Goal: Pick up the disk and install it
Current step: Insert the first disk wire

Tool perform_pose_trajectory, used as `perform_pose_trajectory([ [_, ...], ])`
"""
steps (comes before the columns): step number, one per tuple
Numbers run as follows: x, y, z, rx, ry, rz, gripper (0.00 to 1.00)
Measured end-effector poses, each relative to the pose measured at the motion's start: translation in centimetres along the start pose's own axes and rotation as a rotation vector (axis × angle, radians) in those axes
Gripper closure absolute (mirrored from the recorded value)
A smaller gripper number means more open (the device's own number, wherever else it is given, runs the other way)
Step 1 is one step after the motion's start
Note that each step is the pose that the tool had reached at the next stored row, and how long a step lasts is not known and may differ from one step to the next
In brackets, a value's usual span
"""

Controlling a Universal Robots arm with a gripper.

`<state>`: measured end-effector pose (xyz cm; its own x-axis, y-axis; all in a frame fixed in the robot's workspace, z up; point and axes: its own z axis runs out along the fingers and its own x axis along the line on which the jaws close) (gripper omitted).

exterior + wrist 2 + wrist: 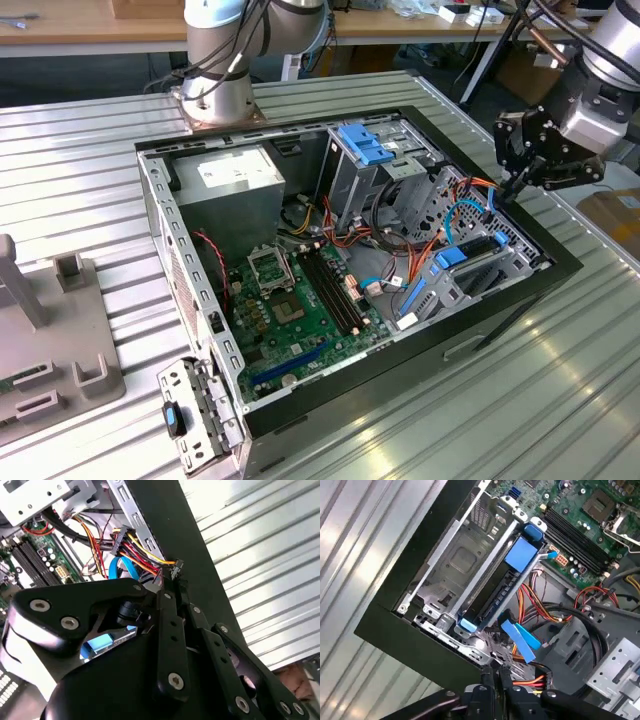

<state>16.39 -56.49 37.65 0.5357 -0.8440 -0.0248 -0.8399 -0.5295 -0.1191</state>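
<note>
The disk (496, 585) sat slotted in the corner bay of the case (395, 630), its long axis running straight away from the end effector (495, 674), which hovered clenched on a cable's connector just beside the bay's near end.

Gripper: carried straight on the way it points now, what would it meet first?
Probably the orange-and-yellow cable bundle just ahead of the gripper, by the case wall; the disk lies farther on. Depth is unclear.
</note>
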Motion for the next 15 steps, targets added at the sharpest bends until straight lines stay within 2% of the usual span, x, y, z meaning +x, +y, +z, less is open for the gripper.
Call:
perform_pose_trajectory([
  [1,0.01,0.0,0.0,0.0015,0.0073,0.061,0.84],
  [2,-0.04,0.09,-0.01,0.0031,0.0069,0.062,0.84],
  [3,-0.14,0.34,-0.04,0.0142,0.0002,0.063,0.84],
  [5,-0.27,0.74,-0.08,0.03,-0.0051,0.063,0.84],
  [7,-0.3,1.04,-0.11,0.0392,-0.0009,0.063,0.84],
  [10,-0.3,1.19,-0.11,0.043,0.0017,0.066,0.84],
  [15,-0.37,1.62,-0.06,0.044,0.003,0.07,0.84],
])
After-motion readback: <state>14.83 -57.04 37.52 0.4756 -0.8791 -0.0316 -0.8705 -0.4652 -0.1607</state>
